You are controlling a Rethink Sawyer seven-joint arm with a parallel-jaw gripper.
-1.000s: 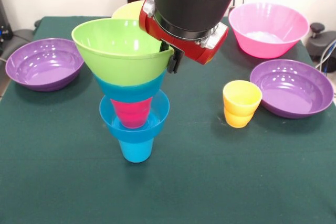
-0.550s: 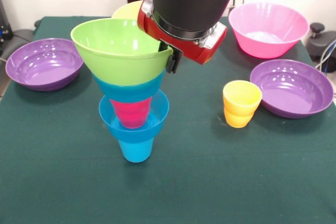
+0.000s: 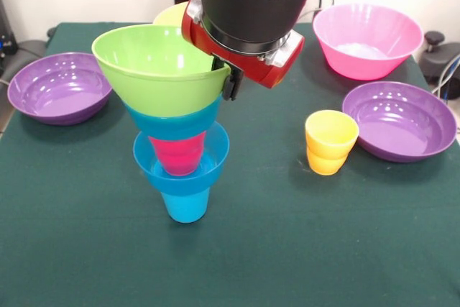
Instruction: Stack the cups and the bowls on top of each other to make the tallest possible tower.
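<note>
gripper (image 3: pixel 228 83) at green bowl (image 3: pixel 154 70) rim, grip unclear, maybe pinching | tower (image 3: pixel 180 141): blue cup (image 3: pixel 185 205) lowest | yellow cup (image 3: pixel 330 141) apart

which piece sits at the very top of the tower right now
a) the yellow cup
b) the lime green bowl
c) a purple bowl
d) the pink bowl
b: the lime green bowl crowns the tower, above a blue bowl, the red cup, a second blue bowl and the blue cup, while the yellow cup stands apart on the table.
</note>
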